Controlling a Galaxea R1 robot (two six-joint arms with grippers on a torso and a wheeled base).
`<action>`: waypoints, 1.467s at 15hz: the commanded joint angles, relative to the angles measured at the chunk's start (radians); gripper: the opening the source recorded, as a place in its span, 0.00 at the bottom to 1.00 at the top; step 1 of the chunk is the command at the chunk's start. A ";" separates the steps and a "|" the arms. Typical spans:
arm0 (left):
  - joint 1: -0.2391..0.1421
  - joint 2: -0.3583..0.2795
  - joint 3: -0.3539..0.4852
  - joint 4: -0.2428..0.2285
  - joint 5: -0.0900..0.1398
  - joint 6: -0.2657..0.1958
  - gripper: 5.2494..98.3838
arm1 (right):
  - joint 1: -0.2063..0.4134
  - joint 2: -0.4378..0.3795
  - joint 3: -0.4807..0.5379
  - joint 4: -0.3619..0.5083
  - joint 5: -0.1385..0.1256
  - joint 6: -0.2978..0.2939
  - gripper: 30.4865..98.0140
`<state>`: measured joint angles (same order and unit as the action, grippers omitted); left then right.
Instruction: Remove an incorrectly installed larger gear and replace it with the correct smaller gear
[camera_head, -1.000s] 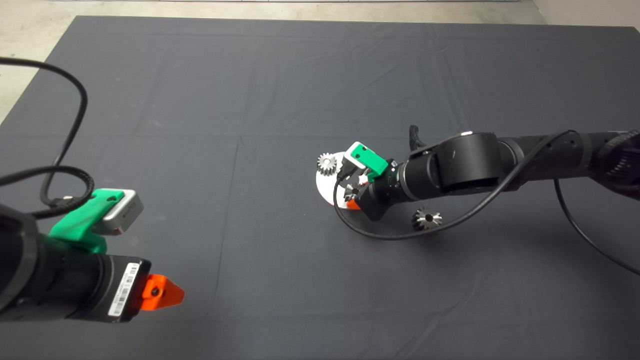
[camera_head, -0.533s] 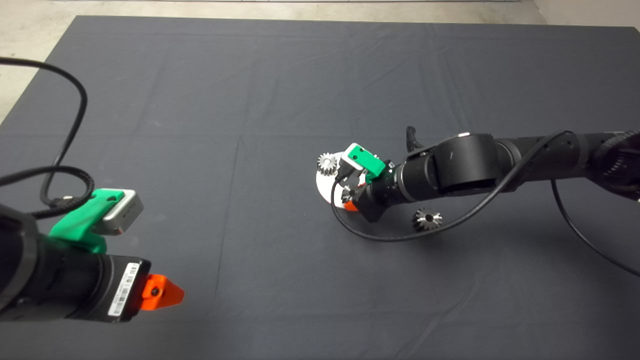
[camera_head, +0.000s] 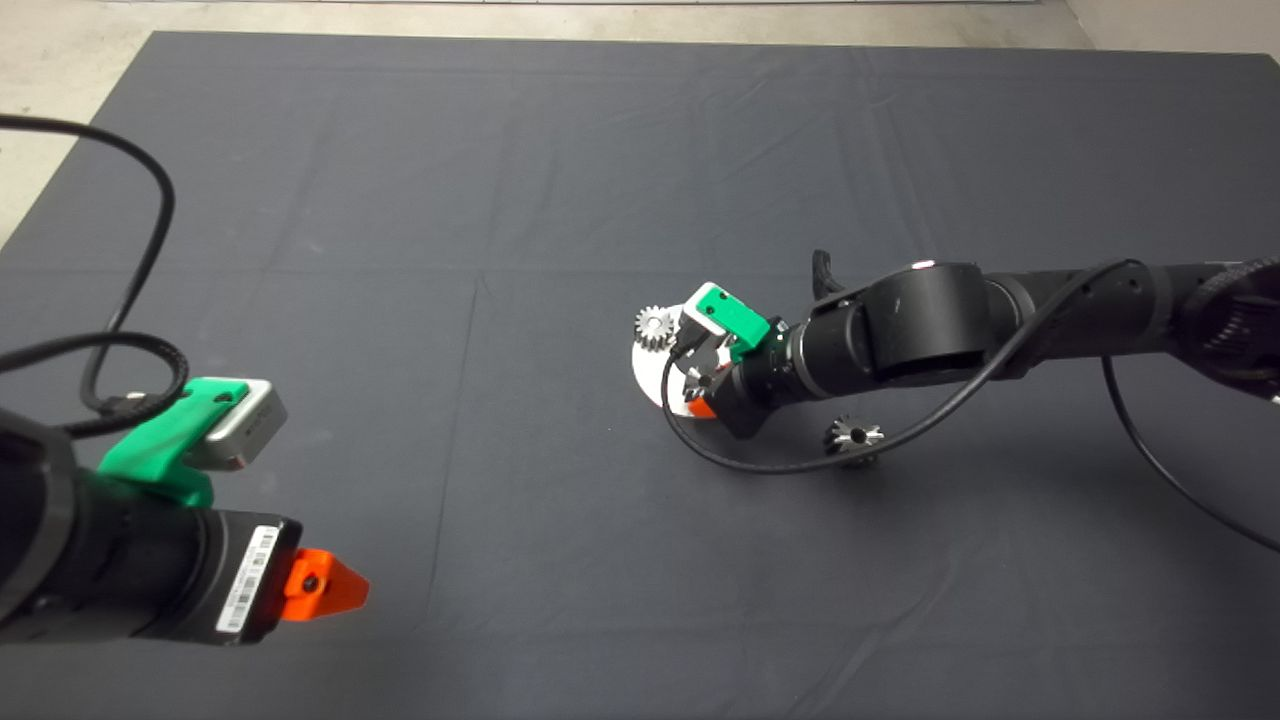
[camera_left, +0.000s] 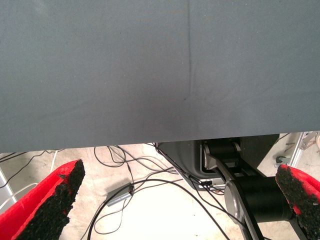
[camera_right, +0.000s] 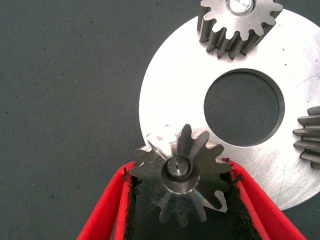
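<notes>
Steel smaller gear (camera_right: 180, 185) clamped in right jaws, nudged further onto plate (camera_right: 165, 100); seating looks imminent. Larger gear (camera_head: 853, 437) lies off on bench (camera_head: 500, 200). Left jaws apart, parked.

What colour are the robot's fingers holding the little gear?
Red fingers with black pads; the right wrist view shows them best, gripping the smaller gear.

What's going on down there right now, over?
Right tool shut on the smaller gear, at the edge of the silver plate. Larger gear lies off on the mat. Left tool open, parked at the lower left. Nothing blocking.
</notes>
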<state>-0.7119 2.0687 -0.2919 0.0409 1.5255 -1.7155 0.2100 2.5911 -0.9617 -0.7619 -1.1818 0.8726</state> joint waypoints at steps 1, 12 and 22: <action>-0.003 -0.002 0.011 -0.015 0.079 -0.003 1.00 | 0.022 0.004 -0.008 0.000 0.007 -0.001 0.12; -0.003 -0.003 0.011 -0.016 0.079 -0.003 1.00 | 0.022 0.005 -0.003 0.000 0.010 0.002 0.12; -0.002 -0.003 0.011 -0.015 0.081 -0.003 1.00 | 0.023 -0.002 0.004 0.000 0.008 0.008 0.26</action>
<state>-0.7119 2.0687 -0.2919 0.0409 1.5255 -1.7153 0.2106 2.5934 -0.9653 -0.7623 -1.1777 0.8730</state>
